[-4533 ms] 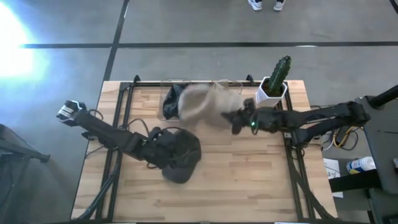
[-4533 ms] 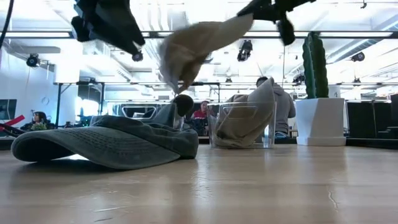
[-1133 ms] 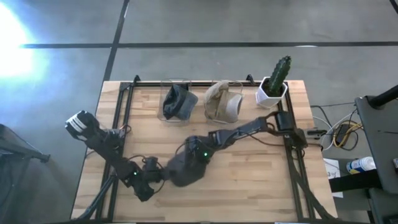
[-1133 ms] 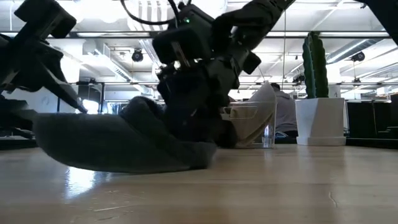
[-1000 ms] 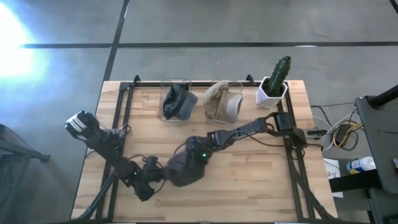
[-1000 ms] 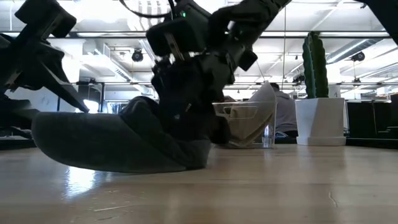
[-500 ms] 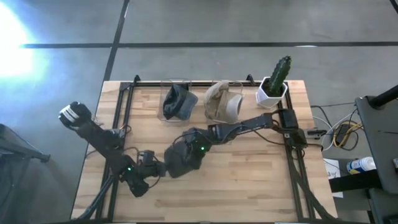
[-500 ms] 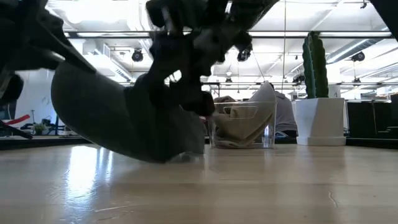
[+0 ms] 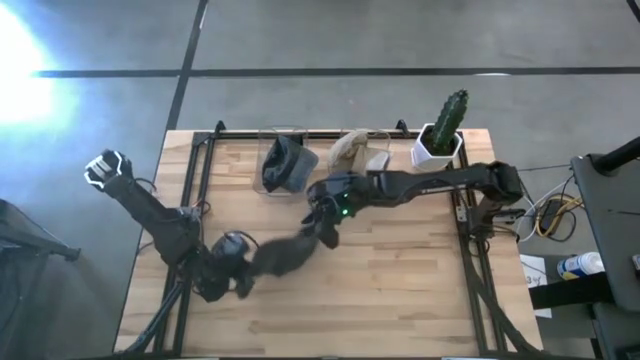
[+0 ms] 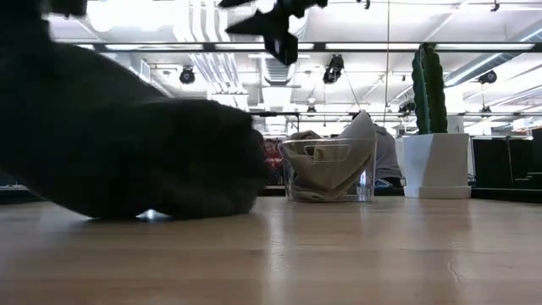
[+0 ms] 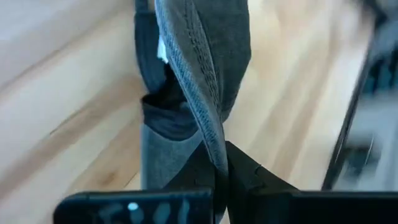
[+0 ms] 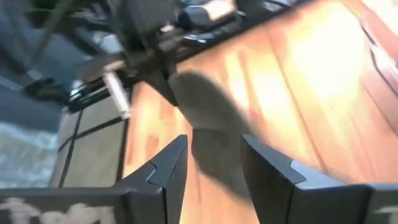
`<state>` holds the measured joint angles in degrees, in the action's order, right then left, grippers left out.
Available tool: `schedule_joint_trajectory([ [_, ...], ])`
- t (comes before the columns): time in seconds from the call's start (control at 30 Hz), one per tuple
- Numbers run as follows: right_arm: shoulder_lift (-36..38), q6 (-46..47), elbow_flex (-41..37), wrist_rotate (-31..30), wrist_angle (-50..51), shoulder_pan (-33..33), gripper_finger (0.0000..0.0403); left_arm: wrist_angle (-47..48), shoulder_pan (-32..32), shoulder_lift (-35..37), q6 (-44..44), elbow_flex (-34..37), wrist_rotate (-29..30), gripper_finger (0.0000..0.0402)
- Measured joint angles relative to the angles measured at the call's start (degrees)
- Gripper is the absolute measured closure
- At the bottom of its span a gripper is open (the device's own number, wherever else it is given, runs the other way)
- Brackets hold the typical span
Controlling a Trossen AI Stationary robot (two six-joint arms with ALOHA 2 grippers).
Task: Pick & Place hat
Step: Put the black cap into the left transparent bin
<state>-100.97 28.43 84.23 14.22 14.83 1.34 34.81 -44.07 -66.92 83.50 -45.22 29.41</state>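
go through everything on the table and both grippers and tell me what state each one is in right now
Dark hat: on the table, edge pinched by the left gripper.
Left gripper: shut on the dark hat.
Right gripper: open, empty, above the table.
Beige hat: in its clear bin.
Cactus: upright in white pot.

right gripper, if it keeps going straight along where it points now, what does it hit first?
Probably the dark hat. The right gripper, open and empty, looks past its fingers straight at it on the table, with the left gripper holding the hat's far end. Depth is unclear.
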Motion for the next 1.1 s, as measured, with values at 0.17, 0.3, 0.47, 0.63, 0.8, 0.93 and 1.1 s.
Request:
schedule_joint_trajectory([
  [0.17,0.89,-9.05,0.00,6.35,0.06,-0.25,0.0259,1.40,1.92,-2.80,-28.28,-5.47,-5.52,0.0389],
  [0.3,-0.64,-10.45,0.11,10.49,0.36,0.02,0.0259,6.24,6.04,-5.64,-43.91,-10.53,-5.21,0.0387],
  [0.47,-2.14,-10.94,0.50,11.56,0.44,1.10,0.0259,7.77,11.91,-7.71,-56.40,-14.76,-5.98,0.0385],
  [0.63,-2.18,-11.51,0.78,11.45,0.61,1.33,0.0259,7.66,15.26,-9.15,-64.64,-16.70,-9.24,0.0385],
  [0.8,-2.28,-13.23,1.29,11.37,2.51,2.18,0.0259,6.20,18.15,-9.69,-68.39,-18.08,-9.92,0.0384],
  [0.93,-2.72,-12.11,1.29,11.36,2.42,2.27,0.0259,5.65,18.88,-10.02,-69.99,-18.88,-9.92,0.0384],
  [1.1,-2.99,-12.05,1.18,11.15,2.63,2.40,0.0259,3.73,19.34,-10.17,-69.74,-19.36,-8.57,0.0383],
])
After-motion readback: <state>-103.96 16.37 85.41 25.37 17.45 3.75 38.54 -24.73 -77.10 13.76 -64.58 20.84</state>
